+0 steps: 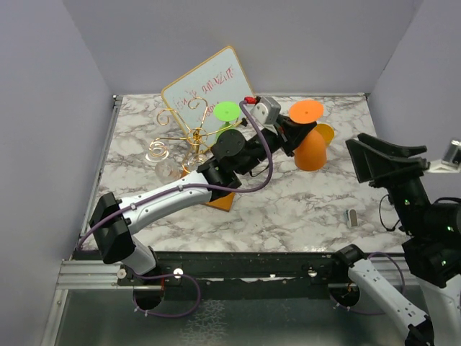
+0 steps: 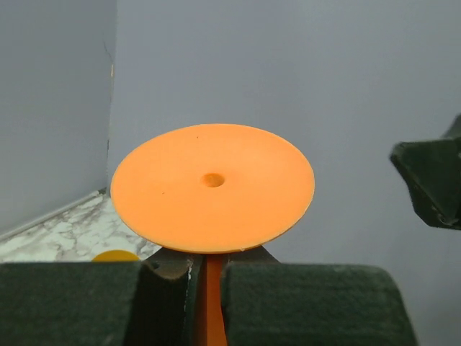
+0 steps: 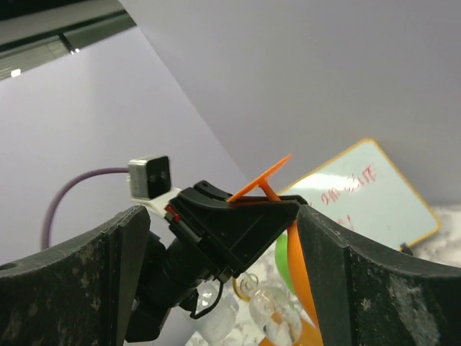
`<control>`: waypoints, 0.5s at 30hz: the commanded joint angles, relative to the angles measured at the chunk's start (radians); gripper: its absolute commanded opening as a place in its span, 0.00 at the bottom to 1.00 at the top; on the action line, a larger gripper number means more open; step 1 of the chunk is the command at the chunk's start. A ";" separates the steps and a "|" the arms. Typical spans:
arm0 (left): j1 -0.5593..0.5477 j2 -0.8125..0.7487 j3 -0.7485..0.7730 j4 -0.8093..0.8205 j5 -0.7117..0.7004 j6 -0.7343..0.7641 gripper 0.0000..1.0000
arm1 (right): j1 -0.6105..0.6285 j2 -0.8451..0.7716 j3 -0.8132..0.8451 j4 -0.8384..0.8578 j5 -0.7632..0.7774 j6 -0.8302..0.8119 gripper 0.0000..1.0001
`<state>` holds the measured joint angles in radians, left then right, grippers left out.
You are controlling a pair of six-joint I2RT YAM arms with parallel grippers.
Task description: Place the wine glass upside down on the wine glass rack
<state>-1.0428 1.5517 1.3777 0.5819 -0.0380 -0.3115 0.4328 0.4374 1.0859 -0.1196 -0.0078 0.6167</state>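
Observation:
An orange wine glass [image 1: 312, 150] hangs upside down over the back right of the table, foot disc [image 2: 212, 187] on top. My left gripper [image 1: 294, 135] is shut on its thin stem [image 2: 209, 288], just under the foot. The rim is clear of the table. The gold wire wine glass rack [image 1: 189, 133] on its brown base [image 1: 223, 201] stands to the left, under my left arm, with a green glass [image 1: 227, 111] and a clear glass [image 1: 166, 168] on it. My right gripper [image 1: 378, 162] is open, off to the right; between its fingers [image 3: 374, 281] lies a view of the left gripper [image 3: 230, 223] and the orange glass.
A tilted whiteboard [image 1: 205, 90] leans behind the rack. A yellow glass [image 1: 325, 132] sits right behind the orange one. A small grey object [image 1: 353, 217] lies on the marble table [image 1: 288, 209] near the right arm. Grey walls close the back and sides.

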 commanded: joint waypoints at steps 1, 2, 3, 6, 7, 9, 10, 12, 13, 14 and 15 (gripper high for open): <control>-0.006 -0.062 -0.033 0.016 0.148 0.196 0.00 | 0.003 0.117 0.091 -0.204 -0.076 0.132 0.88; -0.006 -0.061 -0.037 0.016 0.177 0.222 0.00 | 0.002 0.140 0.103 -0.231 -0.090 0.160 0.88; -0.006 -0.062 -0.042 0.016 0.202 0.246 0.00 | 0.003 0.159 0.107 -0.246 -0.107 0.184 0.88; -0.006 -0.067 -0.055 0.016 0.240 0.296 0.00 | 0.004 0.194 0.105 -0.252 -0.144 0.250 0.85; -0.006 -0.071 -0.062 0.016 0.244 0.305 0.00 | 0.003 0.196 0.099 -0.243 -0.149 0.266 0.85; -0.006 -0.084 -0.074 0.018 0.249 0.343 0.00 | 0.004 0.187 0.072 -0.201 -0.165 0.299 0.84; -0.006 -0.090 -0.080 0.018 0.251 0.357 0.00 | 0.004 0.177 0.055 -0.172 -0.172 0.314 0.84; -0.006 -0.099 -0.090 0.018 0.253 0.377 0.00 | 0.004 0.157 0.017 -0.121 -0.175 0.337 0.84; -0.006 -0.106 -0.095 0.018 0.257 0.382 0.00 | 0.004 0.147 0.003 -0.096 -0.172 0.349 0.84; -0.006 -0.113 -0.101 0.018 0.262 0.388 0.00 | 0.004 0.141 -0.008 -0.077 -0.170 0.360 0.84; -0.006 -0.119 -0.106 0.018 0.267 0.392 0.00 | 0.004 0.135 -0.018 -0.056 -0.170 0.370 0.84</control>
<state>-1.0431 1.4933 1.2938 0.5816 0.1761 0.0082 0.4328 0.6102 1.1011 -0.2802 -0.1379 0.9096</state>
